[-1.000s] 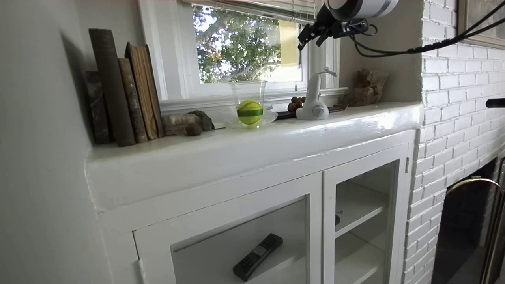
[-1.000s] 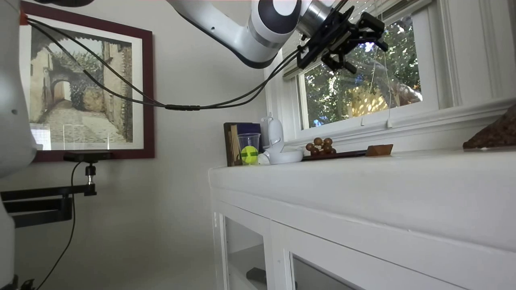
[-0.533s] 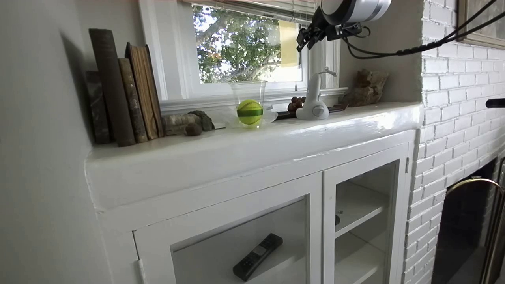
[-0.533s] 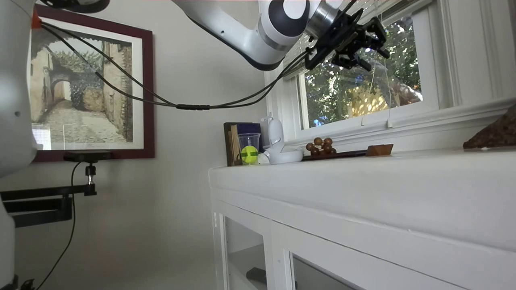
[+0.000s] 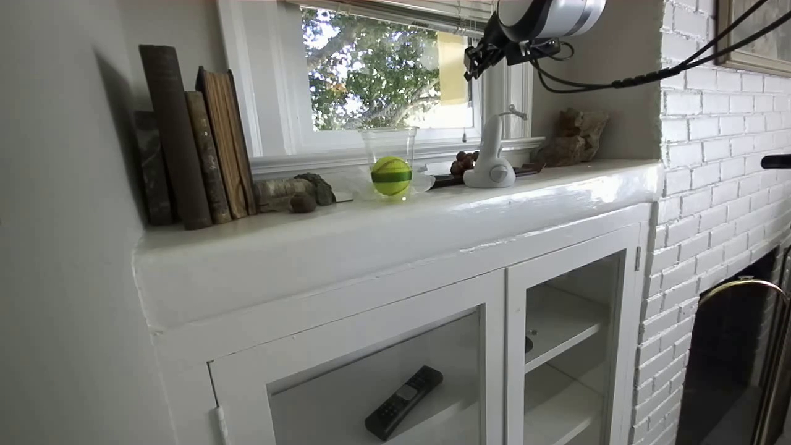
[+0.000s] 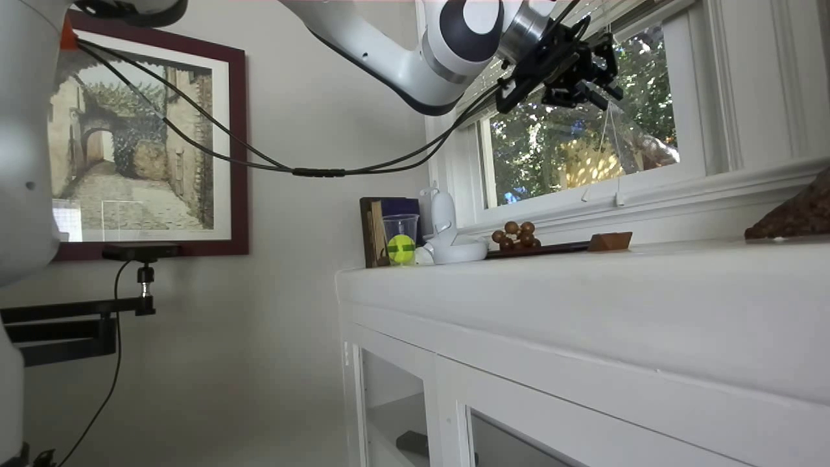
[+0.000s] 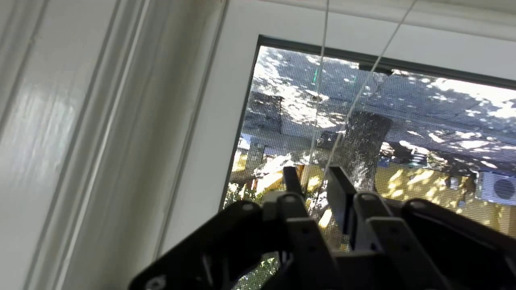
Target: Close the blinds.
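The white slatted blinds [image 5: 445, 11] are bunched at the top of the window, leaving most of the pane uncovered. Two thin cords, a left cord [image 7: 323, 40] and a right cord [image 7: 381, 59], run down the pane in the wrist view. They drop into the gap between the fingertips of my gripper [image 7: 312, 172], the right one close to the right finger. A clear gap still separates the fingers, so the gripper is partly open. In an exterior view the gripper [image 6: 611, 98] hangs before the glass, with a cord pull [image 6: 618, 199] dangling below.
On the ledge [image 5: 346, 232] stand books [image 5: 216, 148], a clear cup with a tennis ball [image 5: 391, 176], a white device [image 5: 491, 164], wooden beads [image 6: 517, 236] and a rock [image 5: 571, 139]. A window frame [image 7: 225, 92] edges the pane beside the gripper.
My gripper's fingers have drawn closer together. The arm has shifted slightly toward the window. The hanging cords have moved a little, their pulls swinging sideways.
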Controlling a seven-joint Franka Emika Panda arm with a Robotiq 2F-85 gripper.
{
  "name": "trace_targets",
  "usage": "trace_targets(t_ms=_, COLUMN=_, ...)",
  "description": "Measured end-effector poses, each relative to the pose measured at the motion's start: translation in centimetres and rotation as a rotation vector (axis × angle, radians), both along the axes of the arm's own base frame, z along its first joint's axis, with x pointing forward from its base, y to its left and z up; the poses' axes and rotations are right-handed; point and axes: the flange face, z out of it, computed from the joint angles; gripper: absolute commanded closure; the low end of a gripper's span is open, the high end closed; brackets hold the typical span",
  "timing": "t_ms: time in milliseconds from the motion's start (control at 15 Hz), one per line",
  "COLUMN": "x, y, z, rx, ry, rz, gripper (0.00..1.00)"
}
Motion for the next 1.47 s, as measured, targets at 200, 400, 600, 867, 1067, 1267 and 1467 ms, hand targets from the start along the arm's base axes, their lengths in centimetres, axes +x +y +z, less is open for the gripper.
trace_targets(t_ms=200, x=0.2, y=0.1, z=0.0, rx=-0.001, ry=-0.002, rz=0.002, gripper=1.0)
trace_targets(t_ms=400, x=0.3, y=0.4, z=0.1, rx=-0.001, ry=-0.003, rz=0.006, gripper=1.0)
trace_targets(t_ms=600, x=0.3, y=0.6, z=0.2, rx=-0.001, ry=-0.006, rz=0.01, gripper=1.0)
trace_targets(t_ms=867, x=0.6, y=2.1, z=1.0, rx=0.029, ry=-0.013, rz=0.021, gripper=1.0)
trace_targets(t_ms=1067, x=0.7, y=5.3, z=1.8, rx=0.069, ry=-0.023, rz=0.065, gripper=1.0)
trace_targets(t_ms=1267, x=0.6, y=8.5, z=2.5, rx=0.115, ry=-0.024, rz=0.109, gripper=1.0)
trace_targets(t_ms=1467, x=0.5, y=10.5, z=2.9, rx=0.147, ry=-0.025, rz=0.136, gripper=1.0)
